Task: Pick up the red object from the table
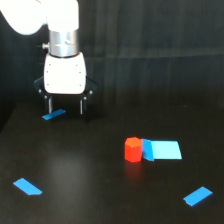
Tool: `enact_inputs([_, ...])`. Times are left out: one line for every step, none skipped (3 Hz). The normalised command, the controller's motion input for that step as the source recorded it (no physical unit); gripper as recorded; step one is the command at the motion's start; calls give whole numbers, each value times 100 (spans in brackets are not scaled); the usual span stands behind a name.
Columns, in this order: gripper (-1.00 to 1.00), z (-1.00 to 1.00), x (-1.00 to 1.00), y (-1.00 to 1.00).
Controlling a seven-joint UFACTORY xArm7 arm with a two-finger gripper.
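The claw (pixel 66 106) hung open and empty above the table (pixel 90 170), its two fingers apart, over the far part toward the exterior view's left. This looked like the approach step. The red object (pixel 133 149) stood well apart from it, seemingly touching a flat blue block (pixel 164 149). Next the claw needed to travel across, descend and straddle it.

My arm (pixel 35 17) is cut off by the frame's top-left edge. My left finger (pixel 50 106) partly hides a blue strip (pixel 54 114). Red object (pixel 133 149) overlaps the blue block's (pixel 164 149) left edge; contact unclear.
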Motion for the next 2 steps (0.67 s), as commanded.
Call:
enact_inputs([95,-29,92,-71])
enact_inputs([100,-59,99,-57])
